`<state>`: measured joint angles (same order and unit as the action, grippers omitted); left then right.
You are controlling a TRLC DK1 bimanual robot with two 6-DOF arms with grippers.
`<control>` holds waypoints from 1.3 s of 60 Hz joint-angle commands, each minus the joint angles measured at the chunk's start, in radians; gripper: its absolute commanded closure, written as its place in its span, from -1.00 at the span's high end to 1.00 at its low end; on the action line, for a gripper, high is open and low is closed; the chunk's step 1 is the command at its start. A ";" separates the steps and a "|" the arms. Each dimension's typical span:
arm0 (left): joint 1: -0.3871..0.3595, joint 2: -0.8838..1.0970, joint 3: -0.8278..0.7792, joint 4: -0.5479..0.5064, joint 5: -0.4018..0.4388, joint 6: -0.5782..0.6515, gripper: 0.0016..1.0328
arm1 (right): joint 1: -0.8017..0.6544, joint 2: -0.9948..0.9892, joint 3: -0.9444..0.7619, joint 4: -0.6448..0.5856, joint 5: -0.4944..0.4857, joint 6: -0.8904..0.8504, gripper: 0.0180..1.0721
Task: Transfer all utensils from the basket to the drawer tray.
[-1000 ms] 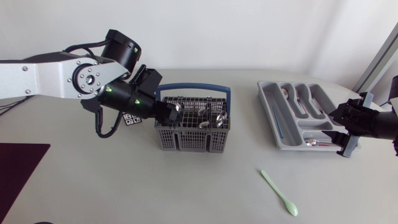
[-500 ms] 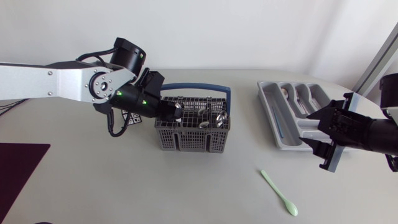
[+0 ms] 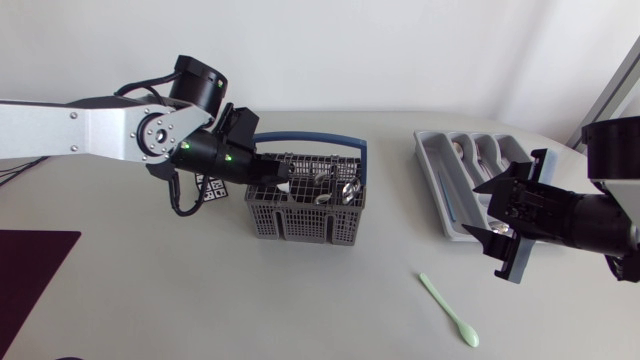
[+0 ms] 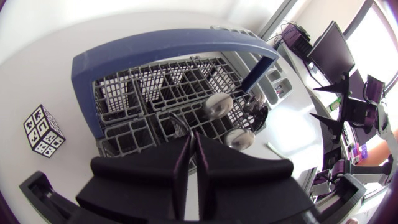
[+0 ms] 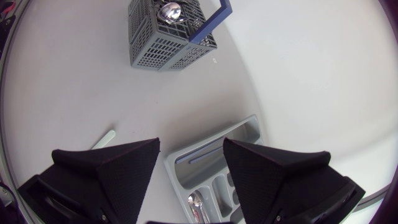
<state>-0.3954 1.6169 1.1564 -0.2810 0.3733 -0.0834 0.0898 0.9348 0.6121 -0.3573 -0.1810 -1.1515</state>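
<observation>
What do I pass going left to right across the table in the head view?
Marker cube → basket → drawer tray. The green spoon and right gripper overlap the tray's span, so they are left out.

A pale grey-white counter point(image 3: 300, 300) fills most of the scene, matte and evenly lit, with only soft, faint shadows lying on it. Along its far edge rises a plain white wall point(image 3: 400, 50). At the near left corner a dark maroon mat point(image 3: 30, 270) lies flat on the counter. At the far right a slanted grey metal post point(image 3: 612, 95) stands beside the wall.
</observation>
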 commanded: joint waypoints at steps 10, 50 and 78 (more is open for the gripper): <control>0.013 -0.081 0.005 -0.064 0.030 -0.029 -0.93 | 0.064 -0.014 -0.014 -0.028 0.037 0.035 0.42; 0.059 -0.187 0.241 -0.457 0.156 0.005 -0.93 | 0.274 -0.010 0.130 -0.161 0.028 0.254 0.42; 0.066 -0.198 0.137 -0.394 0.145 0.056 -0.93 | 0.372 0.068 0.153 -0.149 0.017 0.397 0.42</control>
<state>-0.3256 1.4445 1.3262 -0.7136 0.5152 -0.0410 0.4458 0.9779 0.7670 -0.5137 -0.1726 -0.8021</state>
